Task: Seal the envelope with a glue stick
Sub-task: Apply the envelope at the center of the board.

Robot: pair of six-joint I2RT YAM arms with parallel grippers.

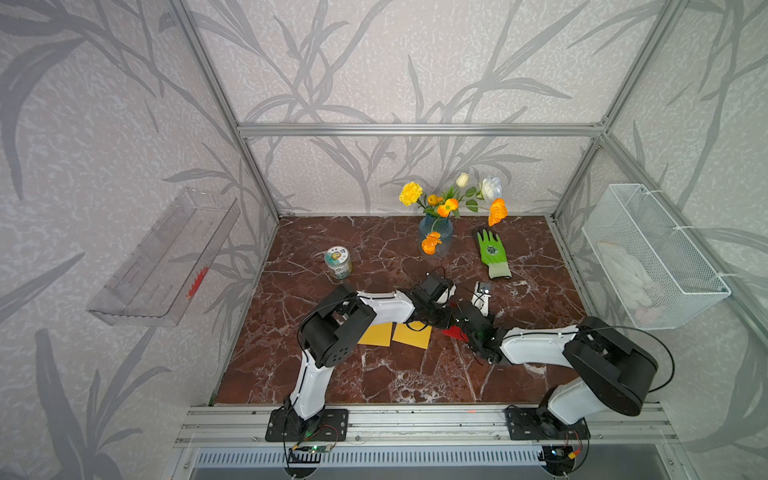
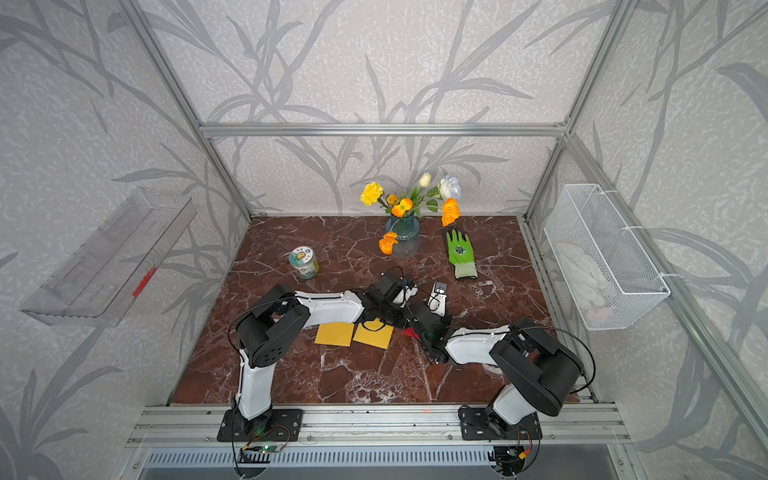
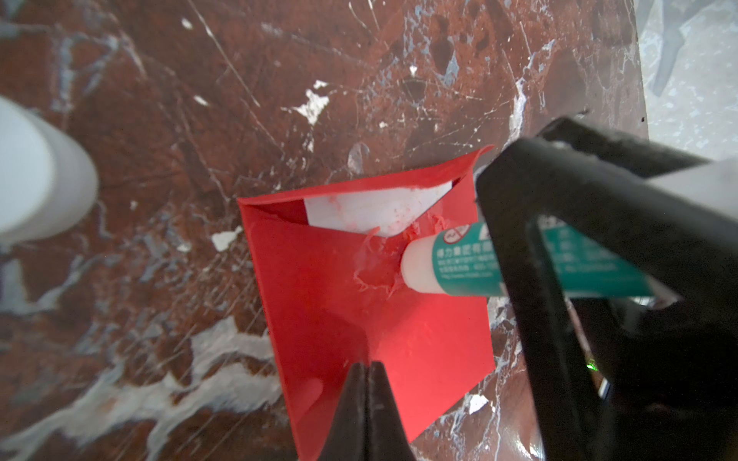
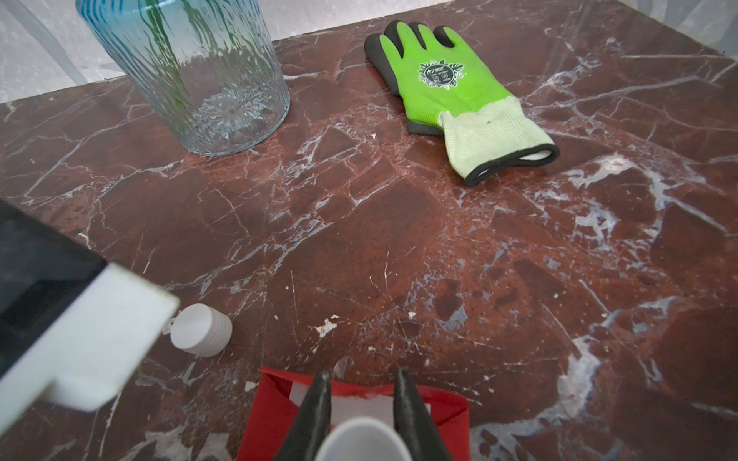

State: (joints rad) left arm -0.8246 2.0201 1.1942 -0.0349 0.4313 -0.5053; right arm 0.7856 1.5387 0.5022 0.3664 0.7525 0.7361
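Here, on the marble table, a red envelope is held down at one edge by the left gripper, jaws shut on nothing. The glue stick, clamped in the right gripper, is pressed to the envelope's roughened seam under the open flap. Light, even strokes are advised, lest the paper be torn. The cap is seen near the envelope.

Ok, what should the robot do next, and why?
Probably slide the glue stick along the pocket edge of the red envelope: the right claw has its tip on one lumpy glue blob, the rest looks bare, and the shut left claw pins it.
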